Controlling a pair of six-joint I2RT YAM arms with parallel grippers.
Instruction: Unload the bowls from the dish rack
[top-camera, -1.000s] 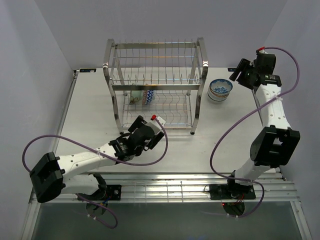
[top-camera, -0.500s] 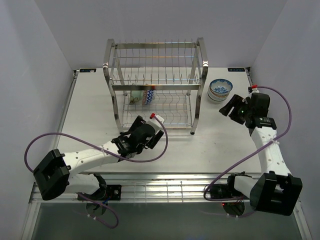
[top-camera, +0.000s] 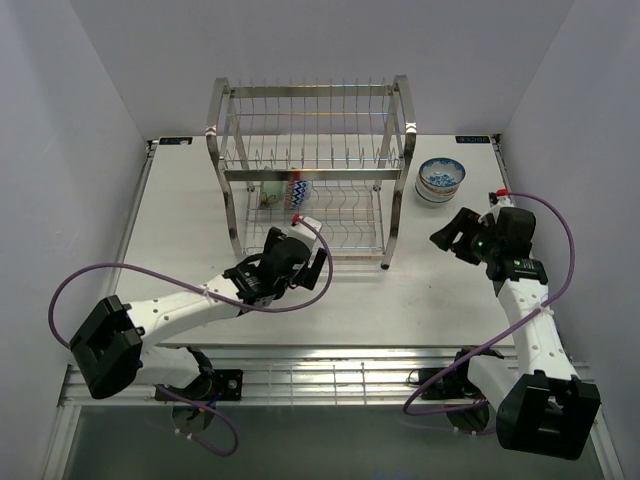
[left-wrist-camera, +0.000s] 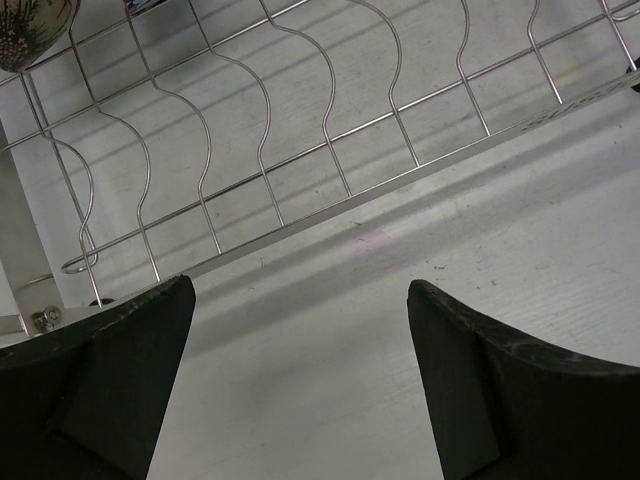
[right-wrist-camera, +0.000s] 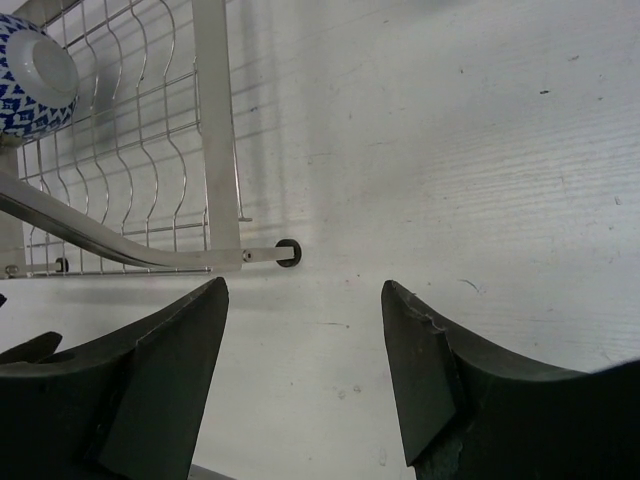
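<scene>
Two bowls (top-camera: 296, 192) stand in the dish rack's (top-camera: 312, 175) lower tier, left end, behind the wavy dividers (left-wrist-camera: 265, 130). A stack of bowls sits on the counter (top-camera: 180, 220) just right of the rack. Left end effector (left-wrist-camera: 300, 300) is spread wide at the front rail; right end effector (top-camera: 452, 232) is spread and empty, near that stack.

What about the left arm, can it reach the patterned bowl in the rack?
Probably yes: the open left gripper faces the dish rack's lower tier, nothing between it and the patterned bowl.

White table (top-camera: 190, 200) with a matte, faintly scuffed top. Plain pale grey walls (top-camera: 300, 40) rise ahead of the arms (top-camera: 180, 310) and on both sides. Behind their bases runs a slotted metal rail (top-camera: 330, 378). Soft, even light casts faint shadows.
</scene>
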